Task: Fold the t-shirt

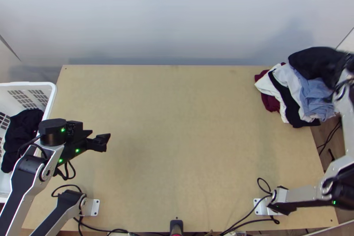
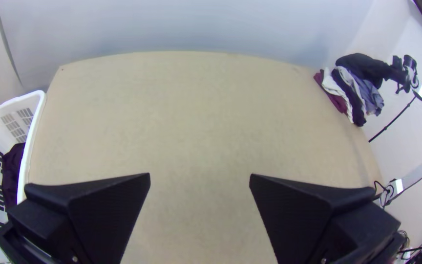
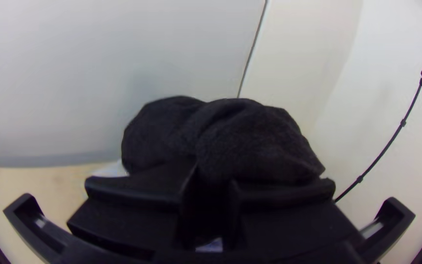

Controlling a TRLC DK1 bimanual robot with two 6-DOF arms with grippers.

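At the table's far right, a bunched black cloth (image 1: pixel 315 64) lies over the top of a heap of clothes (image 1: pixel 283 92). My right gripper (image 1: pixel 346 64) is at the cloth's right side in the top view. In the right wrist view, the right gripper (image 3: pixel 211 183) is shut on the black cloth (image 3: pixel 250 137), which bulges up beyond its fingers. Over the left part of the table stands my left gripper (image 1: pixel 104 142), away from the heap. Its two fingers are wide apart with bare tabletop between them in the left wrist view, where the left gripper (image 2: pixel 200 178) is open.
A white basket (image 1: pixel 52 103) with dark cloth inside stands at the table's left edge. The heap holds maroon, white, black and blue pieces. Bare wooden tabletop (image 1: pixel 177 125) spreads between the arms. Cables (image 1: pixel 243 218) run along the near edge, and a pale wall rises behind.
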